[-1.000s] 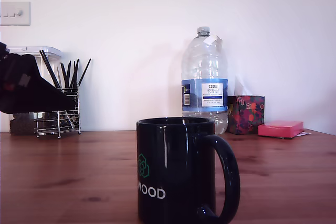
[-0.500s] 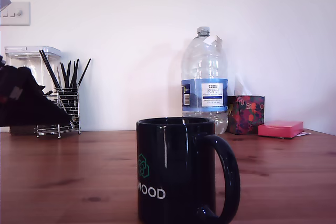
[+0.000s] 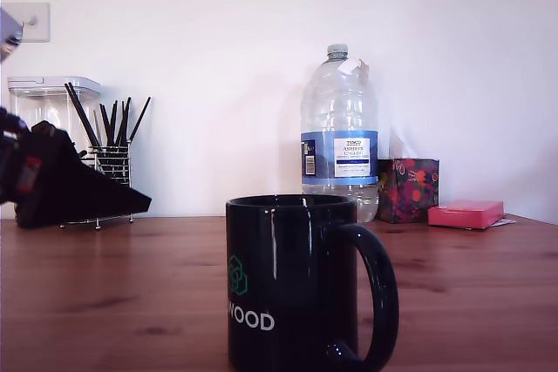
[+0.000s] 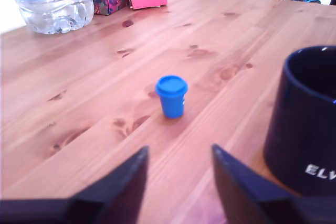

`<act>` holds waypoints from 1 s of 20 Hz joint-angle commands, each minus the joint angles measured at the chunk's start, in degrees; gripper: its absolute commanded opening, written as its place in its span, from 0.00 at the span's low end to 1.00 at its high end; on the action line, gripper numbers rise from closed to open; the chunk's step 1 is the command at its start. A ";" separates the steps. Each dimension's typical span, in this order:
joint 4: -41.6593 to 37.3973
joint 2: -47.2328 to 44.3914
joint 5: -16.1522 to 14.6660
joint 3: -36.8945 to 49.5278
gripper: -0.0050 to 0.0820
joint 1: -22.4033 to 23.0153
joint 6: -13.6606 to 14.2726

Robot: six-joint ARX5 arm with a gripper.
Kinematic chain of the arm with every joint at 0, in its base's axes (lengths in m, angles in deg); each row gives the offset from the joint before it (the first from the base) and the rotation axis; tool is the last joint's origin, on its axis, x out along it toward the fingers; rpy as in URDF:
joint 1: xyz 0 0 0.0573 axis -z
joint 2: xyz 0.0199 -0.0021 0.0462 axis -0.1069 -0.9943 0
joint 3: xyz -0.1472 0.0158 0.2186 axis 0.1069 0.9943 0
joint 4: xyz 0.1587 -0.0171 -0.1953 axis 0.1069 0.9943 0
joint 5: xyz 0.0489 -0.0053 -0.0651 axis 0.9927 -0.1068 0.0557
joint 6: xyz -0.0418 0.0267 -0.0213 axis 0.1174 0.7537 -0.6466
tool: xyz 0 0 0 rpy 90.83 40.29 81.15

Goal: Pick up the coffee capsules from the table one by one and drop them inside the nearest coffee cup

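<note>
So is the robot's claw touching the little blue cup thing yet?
Apart. In the wrist view, bare table shows between the open gripper and the blue capsule, which stands upright ahead of the fingertips.

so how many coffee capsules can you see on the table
1: a blue capsule standing on the table ahead of the open gripper, beside the mug. The mug could hide others in the exterior view.

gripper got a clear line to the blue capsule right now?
Probably yes. In the wrist view the gripper is open, and the blue capsule stands upright on bare table ahead of the gap between its fingers. The black mug sits off to one side, apart from the capsule.
</note>
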State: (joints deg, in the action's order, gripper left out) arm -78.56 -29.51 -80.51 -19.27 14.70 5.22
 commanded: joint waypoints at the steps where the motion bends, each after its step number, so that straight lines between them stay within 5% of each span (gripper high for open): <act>1: -4.22 -3.26 -0.31 0.70 0.69 -0.11 -0.35; 7: -9.66 -12.13 0.50 -2.99 0.69 -0.83 2.03; 9: -9.62 -12.74 1.16 -3.87 0.69 -0.96 1.68; 11: -9.18 -12.74 0.04 -3.91 0.69 -0.96 -3.06; 14: -9.57 -12.76 -0.28 -4.83 0.69 -1.22 -0.98; 20: -6.14 -14.45 -8.13 -7.91 0.69 -4.68 1.77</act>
State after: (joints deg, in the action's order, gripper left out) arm -84.68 -42.25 -87.46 -26.79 10.35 6.37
